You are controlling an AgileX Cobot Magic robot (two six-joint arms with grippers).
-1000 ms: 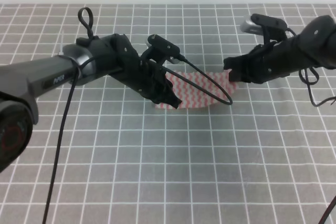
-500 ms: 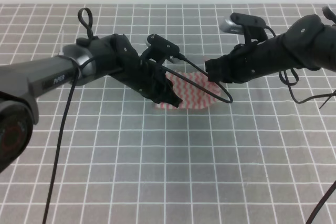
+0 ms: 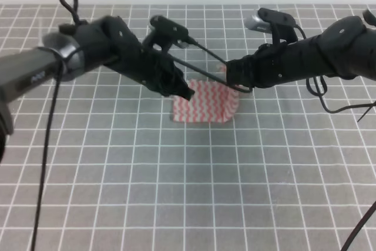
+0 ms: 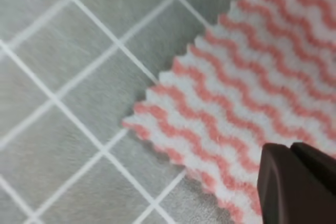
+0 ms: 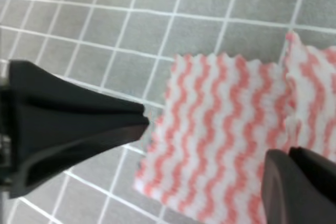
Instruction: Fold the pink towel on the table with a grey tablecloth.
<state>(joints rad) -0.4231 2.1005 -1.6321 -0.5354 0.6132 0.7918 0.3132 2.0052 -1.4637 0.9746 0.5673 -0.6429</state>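
Note:
The pink towel point(image 3: 205, 103) lies near the middle of the table with a grey tablecloth point(image 3: 176, 192). Its right side is doubled over to the left. My right gripper point(image 3: 230, 77) is over the towel's upper right and is shut on its raised edge, where a pink tip shows. In the right wrist view that lifted flap of the towel point(image 5: 310, 87) rises toward my right gripper point(image 5: 296, 182). My left gripper point(image 3: 185, 92) hangs shut at the towel's upper left corner. The left wrist view shows the towel point(image 4: 252, 87) flat, with its pinked corner on the cloth.
A black cable point(image 3: 205, 70) from the left arm loops across above the towel toward the right gripper. The right arm's cable point(image 3: 346, 107) dangles at the far right. The grey grid cloth point(image 3: 188, 22) ends at a white wall at the back.
My right gripper has carried the towel's right edge leftward, so the towel now looks narrower. My left arm has lifted and drawn back up and to the left.

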